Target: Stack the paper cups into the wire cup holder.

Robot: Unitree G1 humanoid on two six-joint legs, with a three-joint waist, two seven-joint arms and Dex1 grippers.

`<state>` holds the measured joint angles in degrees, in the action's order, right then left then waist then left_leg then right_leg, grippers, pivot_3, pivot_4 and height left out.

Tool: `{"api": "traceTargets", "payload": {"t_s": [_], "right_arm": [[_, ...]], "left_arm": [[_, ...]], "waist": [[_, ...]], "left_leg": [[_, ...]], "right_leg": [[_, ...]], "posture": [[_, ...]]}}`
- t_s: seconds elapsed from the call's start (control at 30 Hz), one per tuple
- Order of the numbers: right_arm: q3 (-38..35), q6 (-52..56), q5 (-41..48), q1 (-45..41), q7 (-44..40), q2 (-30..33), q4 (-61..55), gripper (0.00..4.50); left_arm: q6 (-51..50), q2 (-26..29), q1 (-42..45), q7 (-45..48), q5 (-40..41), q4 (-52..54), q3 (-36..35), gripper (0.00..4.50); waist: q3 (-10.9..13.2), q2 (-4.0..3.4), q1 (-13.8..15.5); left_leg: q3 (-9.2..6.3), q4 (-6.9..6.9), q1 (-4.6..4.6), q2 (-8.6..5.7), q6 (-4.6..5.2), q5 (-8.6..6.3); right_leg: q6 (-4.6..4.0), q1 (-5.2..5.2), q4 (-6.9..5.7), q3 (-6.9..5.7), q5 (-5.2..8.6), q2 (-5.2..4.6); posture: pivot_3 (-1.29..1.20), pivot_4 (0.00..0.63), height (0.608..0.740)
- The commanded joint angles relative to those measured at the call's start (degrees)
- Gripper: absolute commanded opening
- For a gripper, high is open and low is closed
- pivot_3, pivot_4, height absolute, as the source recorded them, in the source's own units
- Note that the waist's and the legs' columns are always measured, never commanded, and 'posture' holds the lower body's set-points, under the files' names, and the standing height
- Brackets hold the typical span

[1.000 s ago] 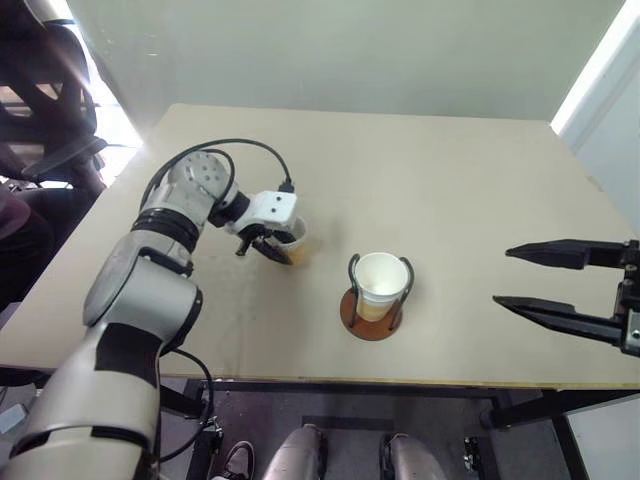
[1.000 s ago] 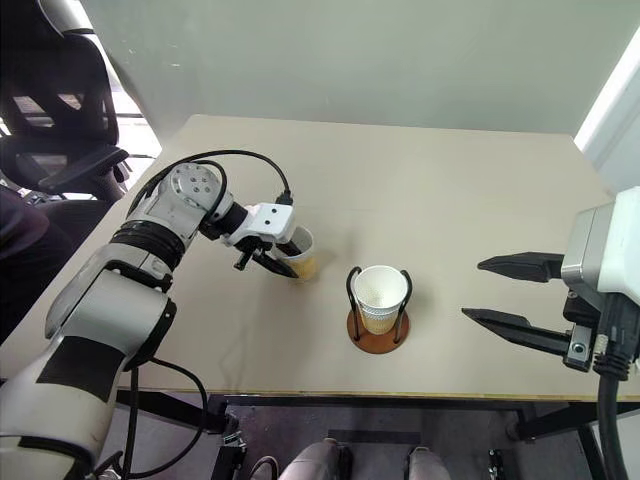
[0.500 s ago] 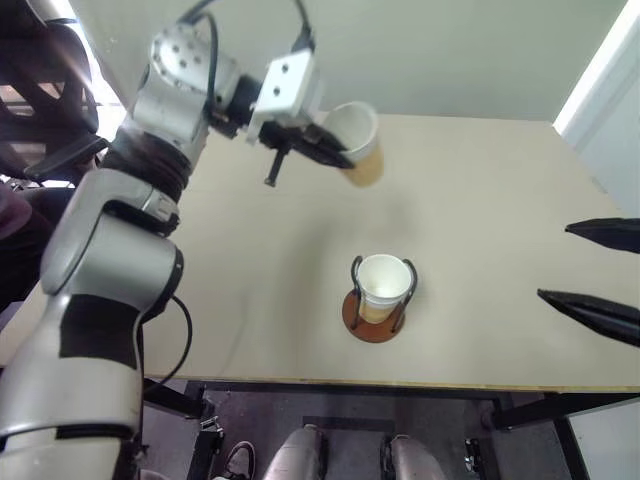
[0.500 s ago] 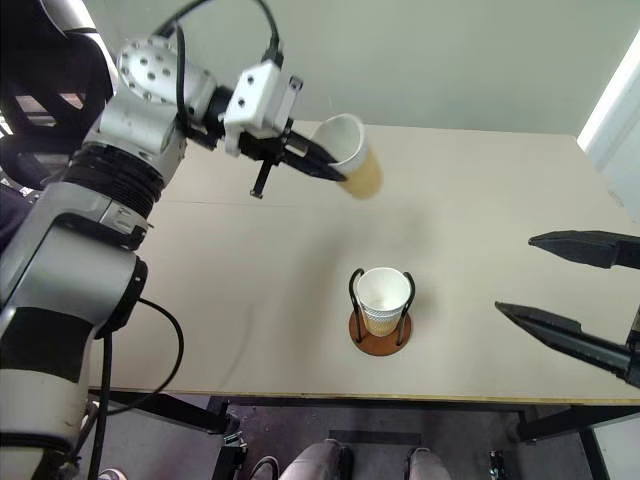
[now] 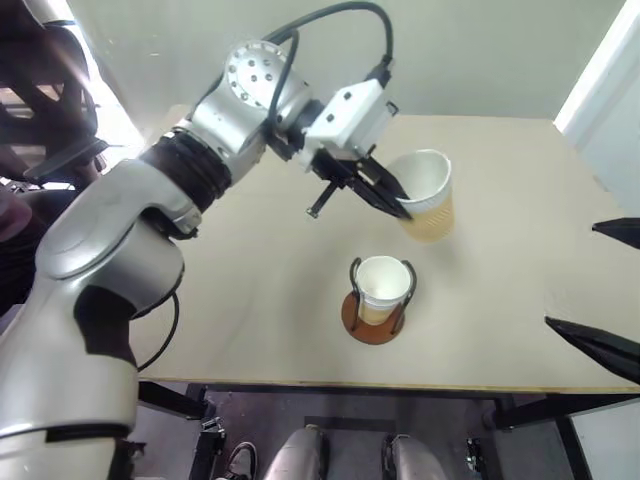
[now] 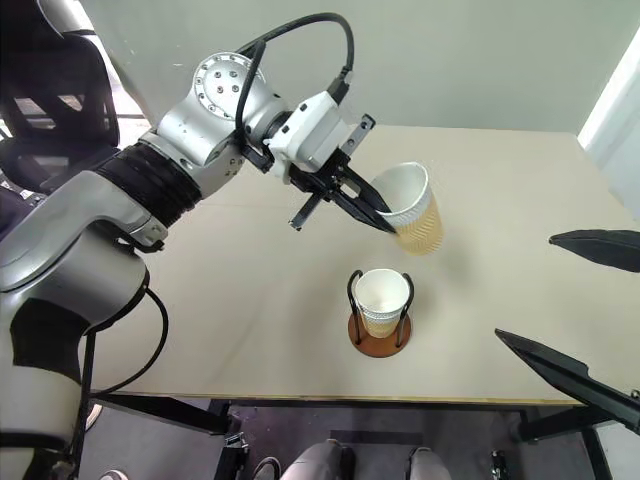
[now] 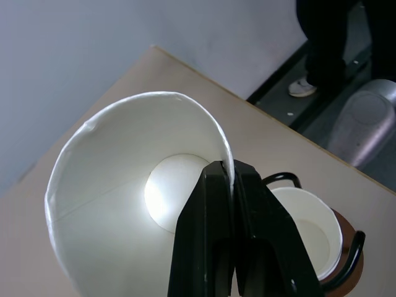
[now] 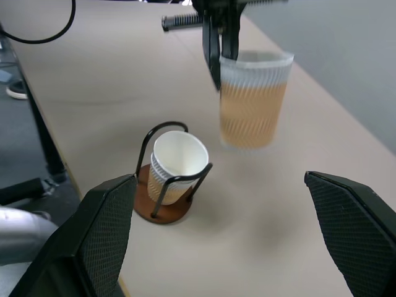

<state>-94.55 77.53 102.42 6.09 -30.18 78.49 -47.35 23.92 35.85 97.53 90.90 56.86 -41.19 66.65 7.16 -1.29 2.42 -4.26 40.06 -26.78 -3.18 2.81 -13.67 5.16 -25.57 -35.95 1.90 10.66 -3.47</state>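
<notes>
Paper cup [image 5: 428,197], unmarked, pinched by left claw [image 5: 392,199].

Office – swivel chair [image 6: 60,120] by table [image 6: 500,200]

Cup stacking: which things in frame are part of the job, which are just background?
Job:
- paper cup pinched at the rim by the left gripper, in the air
- cup already in the wire cup holder
- right gripper, open, empty

Background:
- table
- office chair
</notes>
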Motion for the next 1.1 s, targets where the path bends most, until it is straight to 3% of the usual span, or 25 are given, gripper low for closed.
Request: {"api": "traceTargets", "payload": {"t_s": [0.03,0.33,0.67,1.1], "right_arm": [[-7.1,1.1,4.8,1.8,3.5,1.2,2.2,4.47],[-16.4,-0.2,10.6,10.7,7.7,0.0,1.1,4.47],[-22.7,-5.9,10.6,20.9,6.4,-4.1,-1.8,4.47],[-25.7,-12.4,10.0,29.7,5.7,-7.0,-3.7,4.47]], "left_arm": [[4.6,0.9,2.9,1.6,1.0,1.2,6.2,0.00],[13.9,1.1,7.9,1.6,1.9,-1.0,20.9,0.00],[15.6,2.1,9.4,1.6,5.0,1.3,28.3,0.00],[15.6,1.8,9.4,1.6,6.2,1.3,29.9,0.00]], "waist": [[0.0,-0.01,0.1],[0.0,-0.03,0.1],[0.0,-0.02,0.1],[0.0,0.02,0.1]], "left_leg": [[-0.02,0.00,0.03,0.02,-0.10,-0.06],[-0.08,0.01,0.06,0.04,-0.20,-0.30],[-0.13,0.03,0.14,0.06,0.09,-0.50],[-0.07,0.05,0.20,0.07,-0.11,-0.35]], "right_leg": [[0.00,0.00,-0.01,0.02,0.00,-0.02],[-0.15,0.03,-0.08,-0.05,0.02,0.05],[-0.30,0.14,-0.10,-0.12,-0.11,0.04],[-0.56,0.23,-0.11,-0.13,-0.10,0.03]], "posture": [[0.00,0.150,0.740],[0.00,0.150,0.740],[0.00,0.150,0.740],[0.00,0.150,0.740]]}}
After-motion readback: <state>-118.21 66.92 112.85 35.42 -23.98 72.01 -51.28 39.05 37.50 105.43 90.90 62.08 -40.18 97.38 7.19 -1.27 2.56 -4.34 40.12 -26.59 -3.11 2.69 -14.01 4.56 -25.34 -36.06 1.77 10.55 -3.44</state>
